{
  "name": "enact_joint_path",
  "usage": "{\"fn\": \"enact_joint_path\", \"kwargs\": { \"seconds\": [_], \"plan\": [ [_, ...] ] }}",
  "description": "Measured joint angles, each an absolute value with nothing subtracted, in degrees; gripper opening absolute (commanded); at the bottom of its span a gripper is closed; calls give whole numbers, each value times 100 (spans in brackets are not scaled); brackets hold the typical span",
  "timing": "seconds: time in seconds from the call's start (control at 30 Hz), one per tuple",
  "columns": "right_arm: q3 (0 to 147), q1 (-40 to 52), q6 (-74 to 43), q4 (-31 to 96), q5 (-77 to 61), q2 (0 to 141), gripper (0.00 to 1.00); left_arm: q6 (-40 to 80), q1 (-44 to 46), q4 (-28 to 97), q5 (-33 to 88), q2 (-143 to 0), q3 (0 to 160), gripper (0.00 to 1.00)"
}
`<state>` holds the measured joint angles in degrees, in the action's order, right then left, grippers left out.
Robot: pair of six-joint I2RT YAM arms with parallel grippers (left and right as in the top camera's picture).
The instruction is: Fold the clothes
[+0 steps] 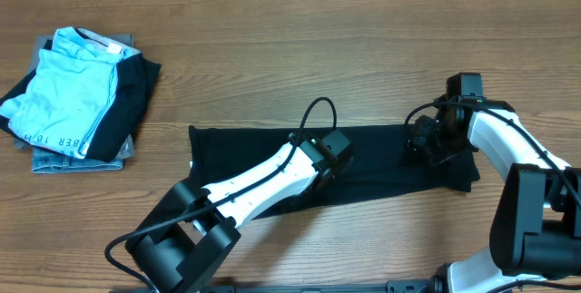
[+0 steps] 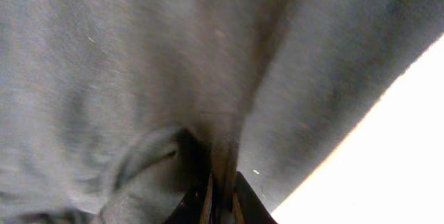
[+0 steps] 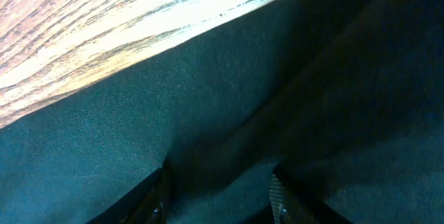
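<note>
The clothes [image 1: 236, 152], a black T-shirt, lie as a long flat strip across the middle of the wooden table [image 1: 318, 48]. My left gripper [image 1: 332, 154] is low over the strip's middle. In the left wrist view it [image 2: 222, 195] is shut and empty, moving over the shirt [image 2: 139, 64]. My right gripper [image 1: 425, 139] rests at the strip's right end. In the right wrist view its jaws [image 3: 216, 197] stand apart, pressed onto the shirt [image 3: 208, 99], with a dark ridge of cloth running between the fingertips [image 3: 277, 196].
A stack of folded garments sits at the far left: a light blue one with dark lettering [image 1: 68, 89] on top, a grey-blue denim-like piece [image 1: 73, 159] beneath. Bare wood [image 3: 104, 23] lies just beyond the shirt's far edge.
</note>
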<state>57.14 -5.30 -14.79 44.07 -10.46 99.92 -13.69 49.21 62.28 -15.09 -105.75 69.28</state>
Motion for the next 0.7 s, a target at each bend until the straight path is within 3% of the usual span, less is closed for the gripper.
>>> {"fn": "enact_joint_path", "kwargs": {
  "seconds": [0.4, 0.7],
  "plan": [
    [5714, -530, -1476, 4416, -1046, 9852, 51, -1374, 4921, 6455, -469, -10573, 6928, 20],
    [5714, -530, -1476, 4416, -1046, 9852, 51, -1376, 4921, 6451, -176, -10575, 6901, 17]
  ]
}}
